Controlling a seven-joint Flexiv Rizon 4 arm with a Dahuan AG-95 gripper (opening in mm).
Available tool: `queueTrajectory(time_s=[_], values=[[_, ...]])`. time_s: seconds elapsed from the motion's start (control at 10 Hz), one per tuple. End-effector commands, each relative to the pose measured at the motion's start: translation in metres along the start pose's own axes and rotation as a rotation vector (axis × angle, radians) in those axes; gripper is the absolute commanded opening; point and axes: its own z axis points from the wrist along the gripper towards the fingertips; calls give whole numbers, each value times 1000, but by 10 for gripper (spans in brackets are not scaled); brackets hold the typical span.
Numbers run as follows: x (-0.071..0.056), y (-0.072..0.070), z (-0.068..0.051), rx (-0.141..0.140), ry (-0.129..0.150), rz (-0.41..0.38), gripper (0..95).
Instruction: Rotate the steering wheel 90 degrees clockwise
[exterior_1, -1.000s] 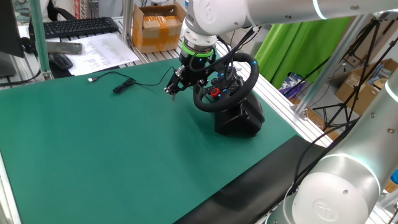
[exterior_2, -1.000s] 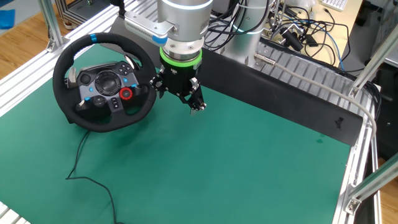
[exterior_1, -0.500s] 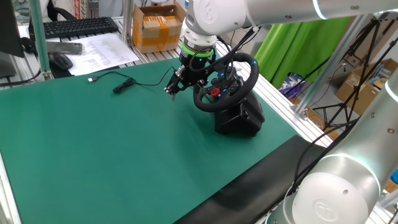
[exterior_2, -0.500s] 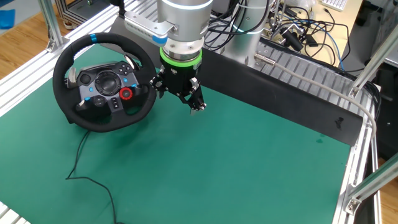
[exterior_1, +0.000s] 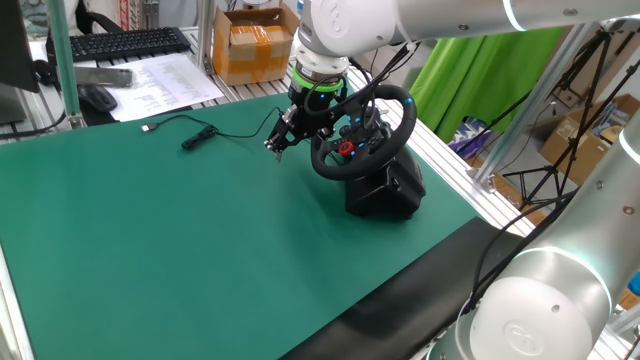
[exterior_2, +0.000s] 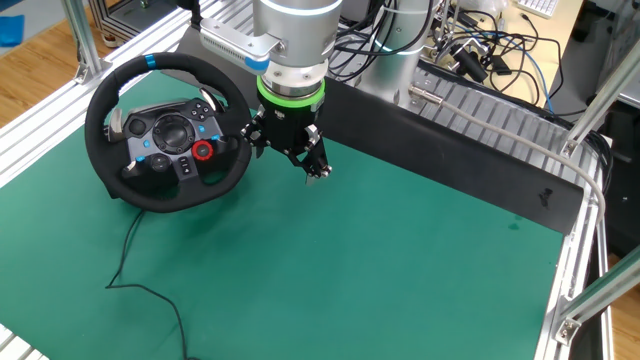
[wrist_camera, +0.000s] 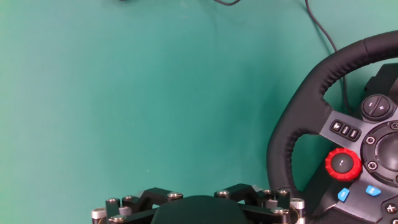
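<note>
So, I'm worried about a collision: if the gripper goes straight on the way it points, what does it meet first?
Probably the green mat, not the steering wheel beside the gripper.

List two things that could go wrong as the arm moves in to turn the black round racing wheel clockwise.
1. The two-finger gripper hangs beside the black round steering wheel, apparently not holding the rim; a shallow grasp might slip mid-turn.
2. A thin black cable trails across the green mat below the wheel; a low sweeping arm could snag it.
</note>
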Motion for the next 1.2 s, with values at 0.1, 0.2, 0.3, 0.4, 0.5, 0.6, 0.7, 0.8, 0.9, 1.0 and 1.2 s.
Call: queueTrajectory(time_s=[0.1,0.2,0.3,0.4,0.5,0.6,0.7,0.8,0.9,1.0,1.2], values=[[0,0,0,0,0,0,950],[0,0,0,-113,21,450,0],[6,4,4,-113,21,447,0],[14,9,11,-111,20,442,0],[18,11,15,-101,17,422,0],[18,11,16,-95,16,418,0],[18,11,16,-97,17,418,0],[18,11,15,-95,17,412,0],[17,10,13,-94,19,406,0],[13,7,9,-88,27,394,0],[5,2,1,-52,48,370,0]])
